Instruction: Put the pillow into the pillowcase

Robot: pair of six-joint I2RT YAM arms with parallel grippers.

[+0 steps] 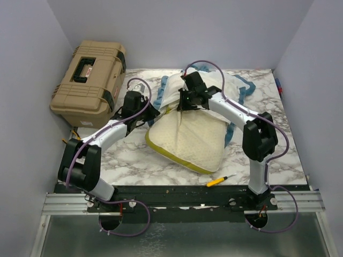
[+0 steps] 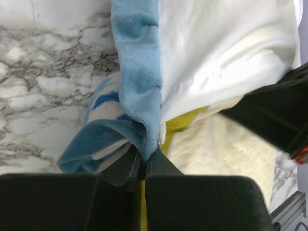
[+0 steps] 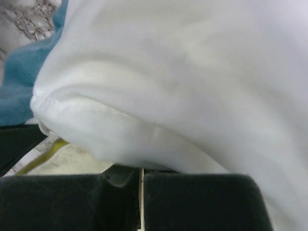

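Pillowcase (image 1: pixel 231 85) edge sits clamped in left claw (image 2: pixel 143 163) and pillow in right claw (image 3: pixel 141 176), pillow (image 1: pixel 187 140) partly inside.

The right claw (image 3: pixel 142 177) pinches the pillow at the opening of the pillowcase (image 3: pixel 192 86), white inside showing.

Robot lab test cell, plain enclosure walls (image 1: pixel 177 32), marble-print table (image 1: pixel 134 155), aluminium mounting rail (image 1: pixel 64 203), tan equipment case (image 1: pixel 88 83)
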